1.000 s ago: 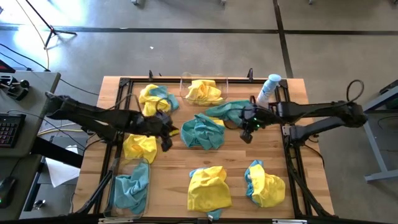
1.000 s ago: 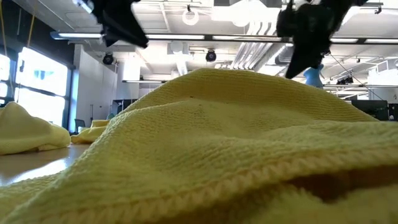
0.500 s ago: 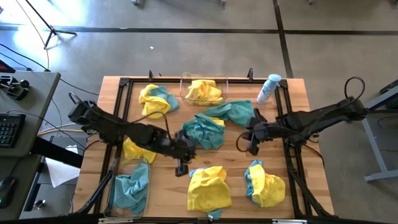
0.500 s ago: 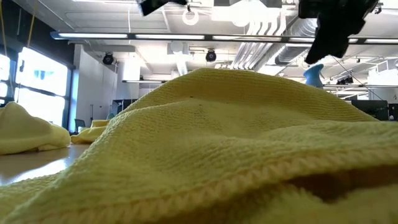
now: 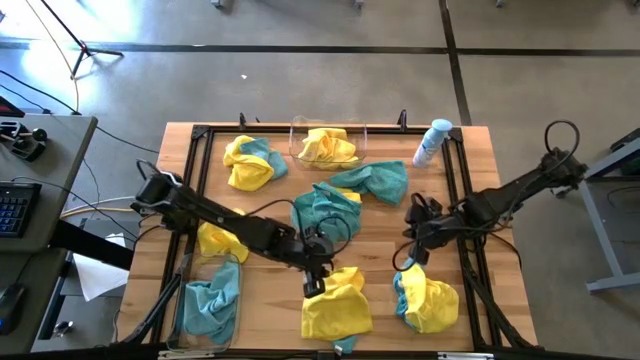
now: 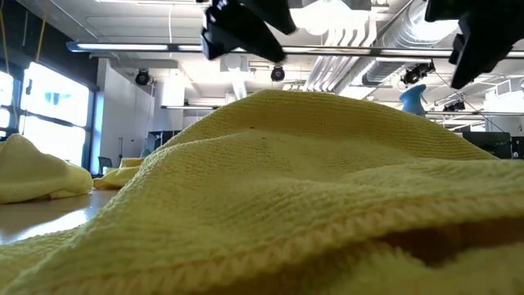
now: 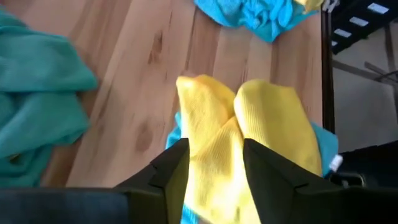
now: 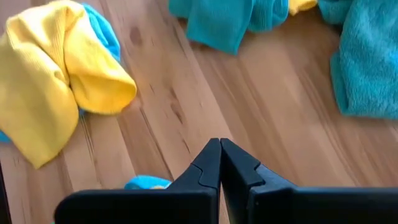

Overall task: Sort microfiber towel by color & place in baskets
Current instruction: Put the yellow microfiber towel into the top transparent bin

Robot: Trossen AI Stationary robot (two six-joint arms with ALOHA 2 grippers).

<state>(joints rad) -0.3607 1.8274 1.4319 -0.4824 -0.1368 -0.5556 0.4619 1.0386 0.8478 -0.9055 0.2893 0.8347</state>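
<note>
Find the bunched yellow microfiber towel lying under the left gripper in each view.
High view: bunched yellow microfiber towel, near edge, centre.
Low view: fills the foreground.
Left wrist view: between the open left gripper's fingers.
Right wrist view: cannot tell which yellow cloth this is.
Shared landmark: teal-blue cloth pile.

Lighting even and bright overhead; the tabletop (image 5: 370,270) shows soft, short shadows under the arms. Glare on the floor (image 5: 40,60) at the upper left. Low view backlit: ceiling lights (image 6: 147,47) bright, arms in silhouette, near yellow towel (image 6: 270,197) sharp. Wrist views slightly soft.
</note>
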